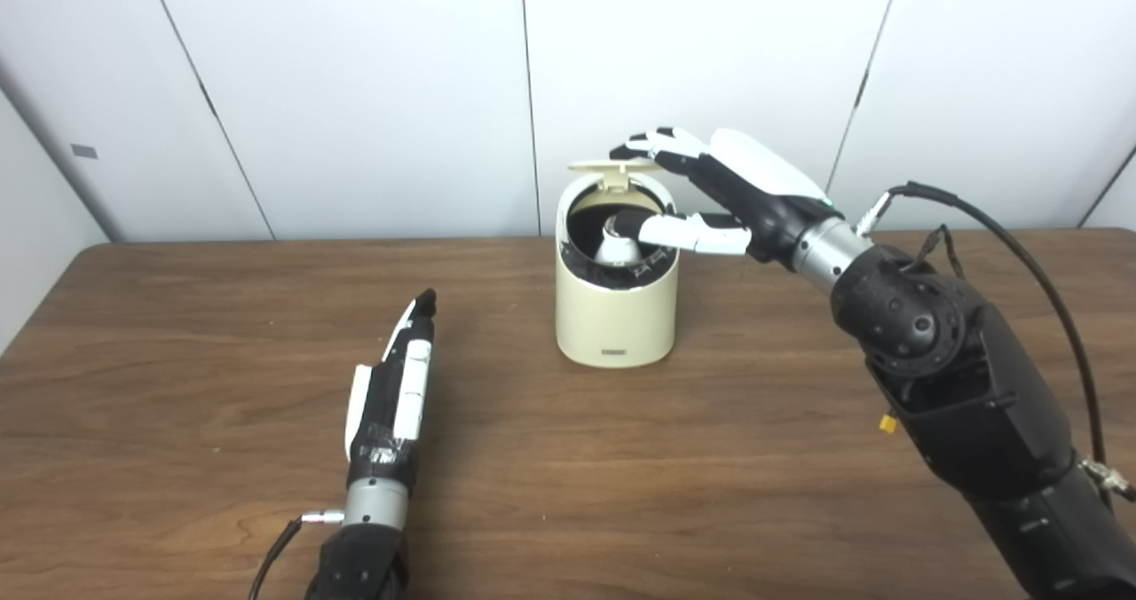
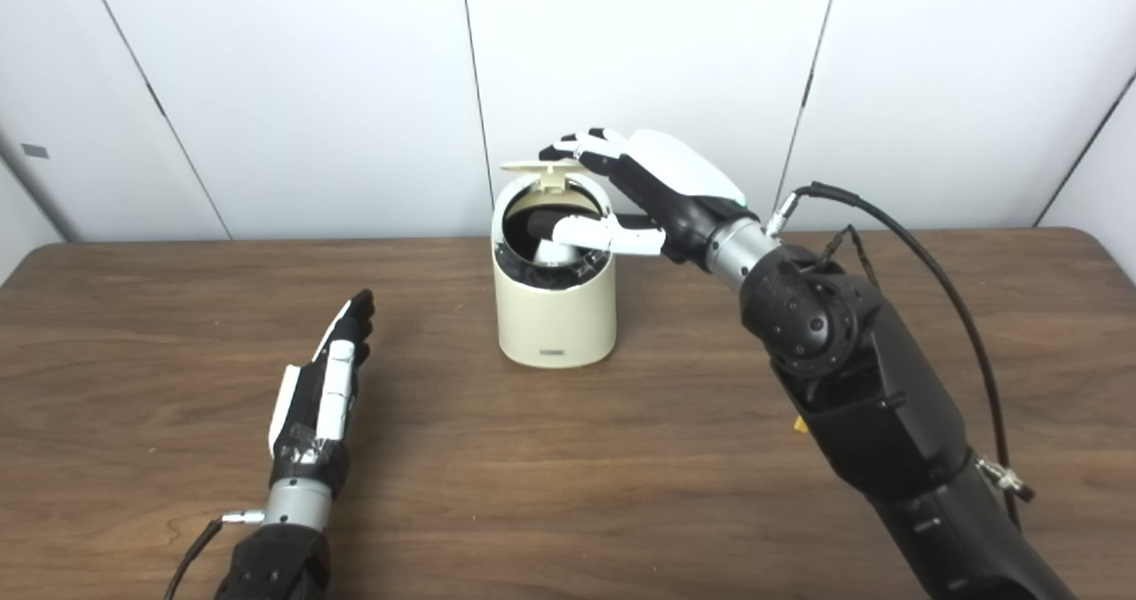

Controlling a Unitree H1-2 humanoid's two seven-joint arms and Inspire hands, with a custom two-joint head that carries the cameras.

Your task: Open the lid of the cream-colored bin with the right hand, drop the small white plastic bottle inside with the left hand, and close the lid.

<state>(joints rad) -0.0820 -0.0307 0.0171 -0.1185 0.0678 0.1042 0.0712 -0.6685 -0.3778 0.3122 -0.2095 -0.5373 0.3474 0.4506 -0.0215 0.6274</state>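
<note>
The cream-colored bin [image 1: 616,316] is seen upright on the wooden table [image 1: 621,493] with its lid [image 1: 612,168] raised at the back, the right hand [image 1: 723,196] reaching over it from the right; the fingertips [image 1: 632,149] are laid on top of the lifted lid, while the thumb is stretched across the open mouth. A small white plastic bottle [image 1: 617,249] is visible inside the dark opening, just under the thumb; whether they touch cannot be told. The left hand [image 1: 395,387] is held in the air over the table's front left, fingers straight and together, nothing held, well apart from the bin.
</note>
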